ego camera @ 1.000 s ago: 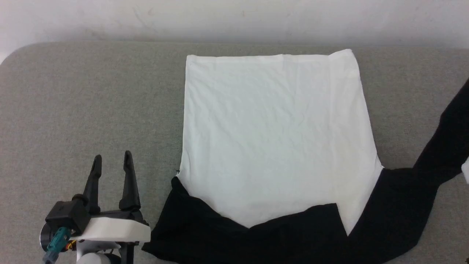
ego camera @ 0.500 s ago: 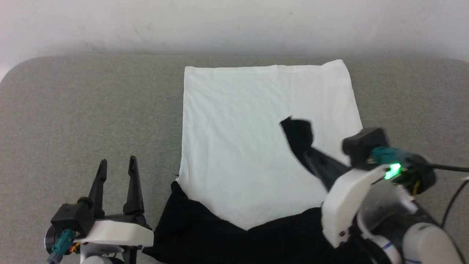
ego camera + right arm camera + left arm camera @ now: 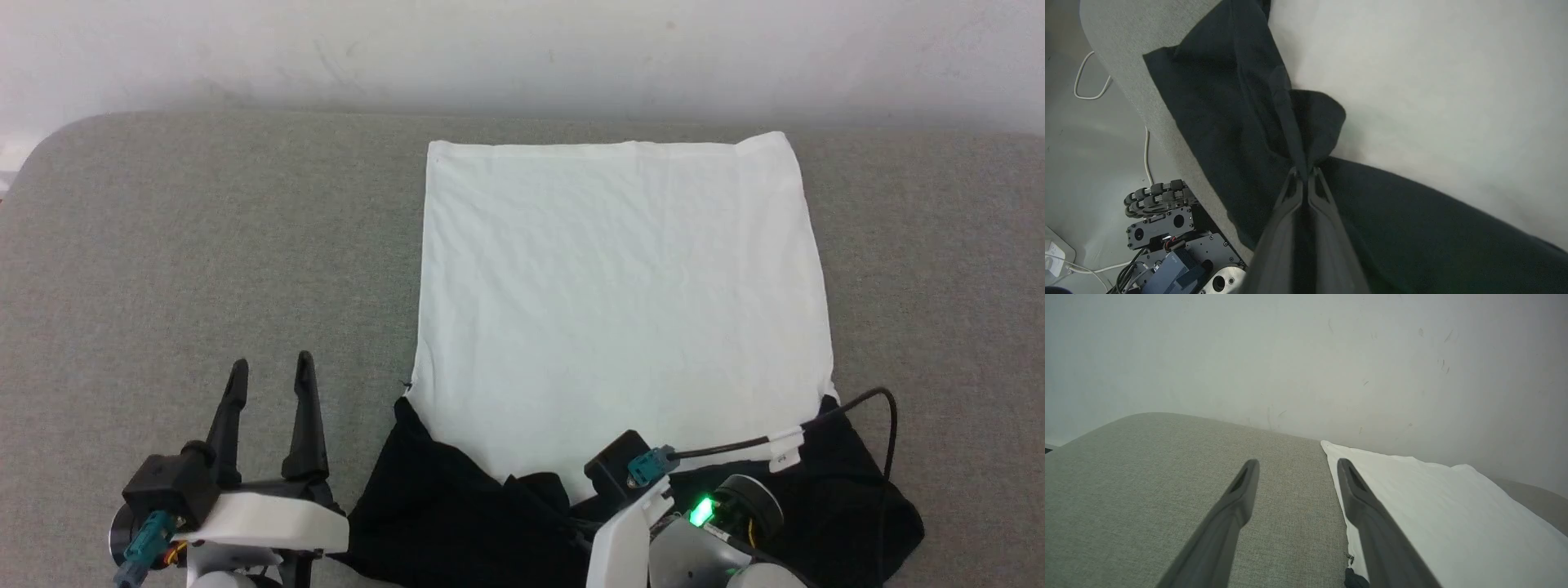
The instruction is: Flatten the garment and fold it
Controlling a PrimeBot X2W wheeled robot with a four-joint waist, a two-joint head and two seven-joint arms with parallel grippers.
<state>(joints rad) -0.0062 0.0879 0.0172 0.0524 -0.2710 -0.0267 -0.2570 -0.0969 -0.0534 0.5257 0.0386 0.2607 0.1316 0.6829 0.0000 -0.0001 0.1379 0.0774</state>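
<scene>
The garment (image 3: 620,278) lies on the grey table, its white body spread flat toward the wall and its black shoulders (image 3: 441,514) at the near edge. My right gripper (image 3: 1304,173) is shut on a bunched end of the black sleeve (image 3: 1314,118), held over the black shoulder cloth beside the white body (image 3: 1433,102). In the head view the right wrist (image 3: 645,482) is at the bottom centre, with its fingers lost against the black cloth. My left gripper (image 3: 271,365) stands open left of the garment, over bare table. Its right finger (image 3: 1367,514) is by the garment's white edge (image 3: 1433,506).
The grey padded table (image 3: 204,245) runs back to a white wall (image 3: 522,49). Beyond the table's near edge (image 3: 1180,151) the right wrist view shows the robot's wheeled base (image 3: 1159,220) and white cables (image 3: 1086,81) on the floor.
The right gripper came in from the right holding the black sleeve, carried it over the white body, then drew it down to the near black shoulders. The left gripper stayed put.
</scene>
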